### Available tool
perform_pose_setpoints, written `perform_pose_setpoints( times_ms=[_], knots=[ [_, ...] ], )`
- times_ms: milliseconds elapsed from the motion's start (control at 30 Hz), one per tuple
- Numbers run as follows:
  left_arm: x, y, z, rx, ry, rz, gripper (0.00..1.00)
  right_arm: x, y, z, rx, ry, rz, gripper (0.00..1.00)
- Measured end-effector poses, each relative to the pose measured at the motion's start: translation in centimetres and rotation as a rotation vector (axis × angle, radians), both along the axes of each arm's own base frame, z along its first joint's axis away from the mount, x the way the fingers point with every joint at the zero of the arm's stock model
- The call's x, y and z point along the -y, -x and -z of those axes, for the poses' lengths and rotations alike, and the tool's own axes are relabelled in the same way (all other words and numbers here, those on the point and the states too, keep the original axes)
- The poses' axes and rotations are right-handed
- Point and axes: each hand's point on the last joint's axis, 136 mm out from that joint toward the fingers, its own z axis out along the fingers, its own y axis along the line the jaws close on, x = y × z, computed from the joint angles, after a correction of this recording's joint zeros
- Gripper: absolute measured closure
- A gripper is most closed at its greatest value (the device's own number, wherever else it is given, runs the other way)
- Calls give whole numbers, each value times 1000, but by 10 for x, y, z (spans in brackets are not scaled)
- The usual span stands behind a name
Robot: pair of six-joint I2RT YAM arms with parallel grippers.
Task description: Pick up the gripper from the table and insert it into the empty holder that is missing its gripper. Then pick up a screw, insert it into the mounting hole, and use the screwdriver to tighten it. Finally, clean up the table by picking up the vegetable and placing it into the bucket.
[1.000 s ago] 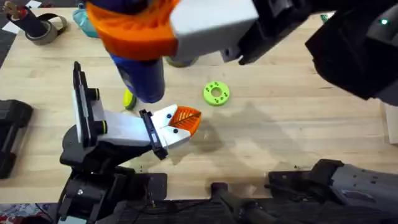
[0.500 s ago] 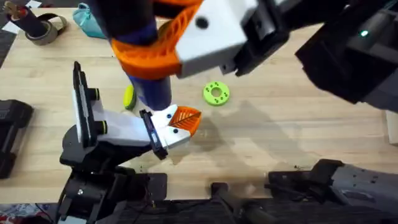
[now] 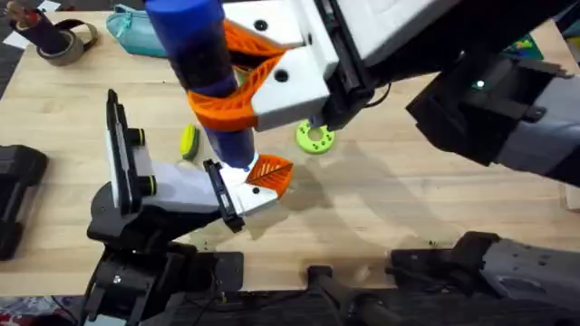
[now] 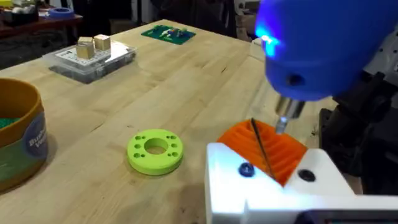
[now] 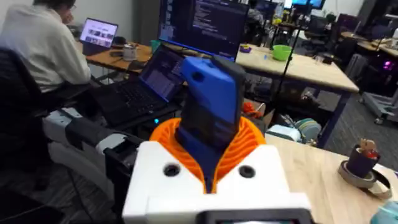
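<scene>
We see the right gripper (image 3: pixel 237 83) clamped on the blue pen-shaped screwdriver (image 3: pixel 204 63), tip over the white plastic holder (image 3: pixel 246 187). Left gripper's state: closed. The tan cylindrical bucket (image 4: pixel 18 140) label reads partly "Bu…".

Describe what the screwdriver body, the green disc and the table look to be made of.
Screwdriver: smooth blue plastic with a soft sheen, thin metal tip. Green disc: matte, probably printed plastic; uniform colour, crisp holes. Table: light wood, visible grain and plank seams.
</scene>
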Motion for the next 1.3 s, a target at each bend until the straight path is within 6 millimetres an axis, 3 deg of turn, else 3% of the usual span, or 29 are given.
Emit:
perform_pose_setpoints(
  times_ms=[867,1300],
  knots=[
    [0,0,0,0,0,0,989,-5,-14,24,-47,36,31,967],
    [0,0,0,0,0,0,989,-5,-14,24,-40,29,31,967]
  ],
)
